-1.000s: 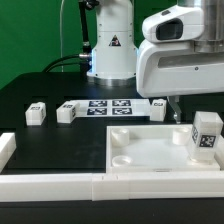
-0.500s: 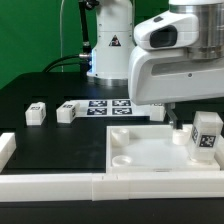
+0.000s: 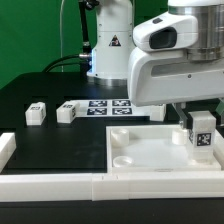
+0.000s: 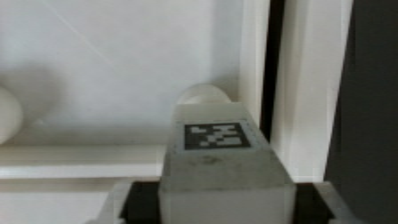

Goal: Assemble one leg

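A leg [image 3: 201, 138], a small white block with a black-and-white tag, stands at the right end of the large white panel [image 3: 140, 152] by its raised rim. My gripper [image 3: 200, 124] has come down over the leg, with a finger on each side of it. In the wrist view the leg [image 4: 221, 150] fills the gap between the two black pads [image 4: 146, 205], tag facing the camera, and the gripper [image 4: 222, 205] is shut on it. Two more legs [image 3: 36, 113] [image 3: 67, 112] lie on the black table at the exterior view's left.
The marker board [image 3: 104, 107] lies behind the panel, in front of the robot base [image 3: 110, 45]. A white rail [image 3: 60, 186] runs along the front edge, with a short white piece [image 3: 5, 150] at the left. The panel has round corner sockets [image 3: 121, 135].
The gripper has moved slightly down over the standing leg and closed on it. The leg has shifted slightly left. The other legs have not moved.
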